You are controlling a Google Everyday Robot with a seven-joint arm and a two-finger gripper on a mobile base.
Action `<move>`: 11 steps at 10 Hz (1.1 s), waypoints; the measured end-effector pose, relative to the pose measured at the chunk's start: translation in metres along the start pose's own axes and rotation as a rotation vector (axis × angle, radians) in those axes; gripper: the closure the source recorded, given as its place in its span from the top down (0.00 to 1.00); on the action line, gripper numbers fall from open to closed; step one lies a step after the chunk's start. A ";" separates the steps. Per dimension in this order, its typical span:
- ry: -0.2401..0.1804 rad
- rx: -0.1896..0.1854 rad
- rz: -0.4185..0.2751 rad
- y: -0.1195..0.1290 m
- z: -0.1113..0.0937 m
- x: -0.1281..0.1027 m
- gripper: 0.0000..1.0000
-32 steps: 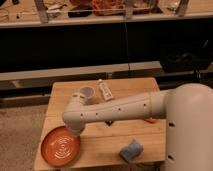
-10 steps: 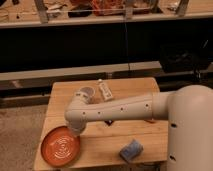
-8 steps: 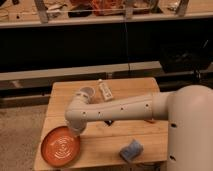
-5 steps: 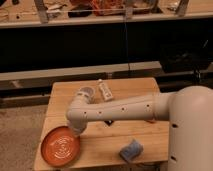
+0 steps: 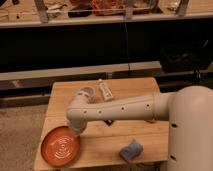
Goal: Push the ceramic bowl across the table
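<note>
The ceramic bowl (image 5: 61,146), a wide orange-terracotta dish with pale swirls inside, sits at the near left corner of the light-wood table (image 5: 130,131), close to the front edge. My white arm reaches in from the right and bends downward. Its gripper (image 5: 75,131) is at the bowl's upper right rim, shut, and mostly hidden under the wrist. I cannot tell whether it touches the rim.
A small pale cup (image 5: 87,93) and a white bottle-like object (image 5: 105,91) lie at the table's far side behind my arm. A blue sponge (image 5: 131,150) rests near the front right edge. Dark shelving stands behind the table.
</note>
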 end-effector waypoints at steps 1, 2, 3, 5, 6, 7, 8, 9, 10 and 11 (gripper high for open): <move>-0.002 0.000 0.002 0.000 0.000 0.002 0.02; -0.005 0.000 0.006 0.000 0.000 0.003 0.02; -0.007 0.000 0.008 0.000 0.000 0.004 0.02; -0.011 0.000 0.010 0.000 0.000 0.004 0.02; -0.013 -0.001 0.012 0.001 0.000 0.004 0.02; -0.015 -0.001 0.013 0.000 0.000 0.005 0.02; -0.018 -0.001 0.016 0.001 0.000 0.006 0.02; -0.021 -0.001 0.017 0.001 0.000 0.006 0.02; -0.023 -0.001 0.018 0.001 0.000 0.007 0.02; -0.026 -0.002 0.020 0.001 0.000 0.007 0.02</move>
